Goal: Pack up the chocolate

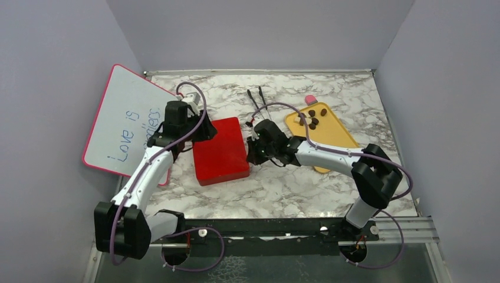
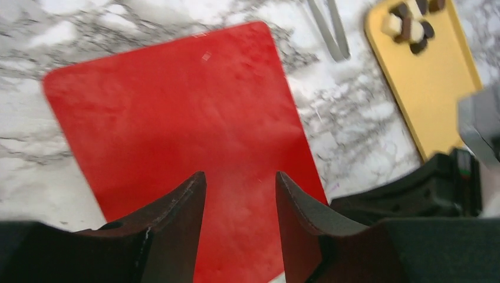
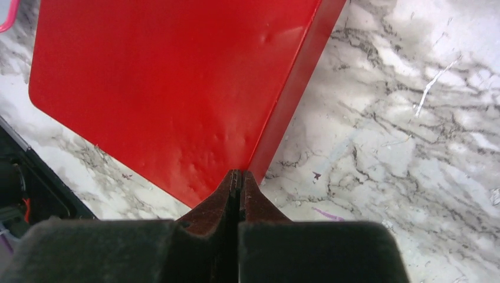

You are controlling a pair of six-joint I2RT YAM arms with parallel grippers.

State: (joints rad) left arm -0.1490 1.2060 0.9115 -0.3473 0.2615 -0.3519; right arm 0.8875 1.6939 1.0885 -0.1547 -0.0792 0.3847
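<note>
Several small chocolate pieces (image 1: 312, 118), dark brown and tan, lie at the far end of a yellow tray (image 1: 330, 132); they also show in the left wrist view (image 2: 410, 26). A closed red box (image 1: 221, 150) lies mid-table. My left gripper (image 1: 197, 131) is open and empty, its jaws spread above the box lid (image 2: 177, 118). My right gripper (image 1: 252, 150) is shut with nothing between the fingers, its tips (image 3: 237, 174) against the right side edge of the box (image 3: 165, 76).
Grey tweezers (image 1: 259, 100) lie behind the box, also seen in the left wrist view (image 2: 330, 26). A small pink block (image 1: 311, 99) sits at the tray's far end. A pink-framed whiteboard (image 1: 127, 118) leans at the left. Grey walls enclose the marble table (image 1: 295, 188).
</note>
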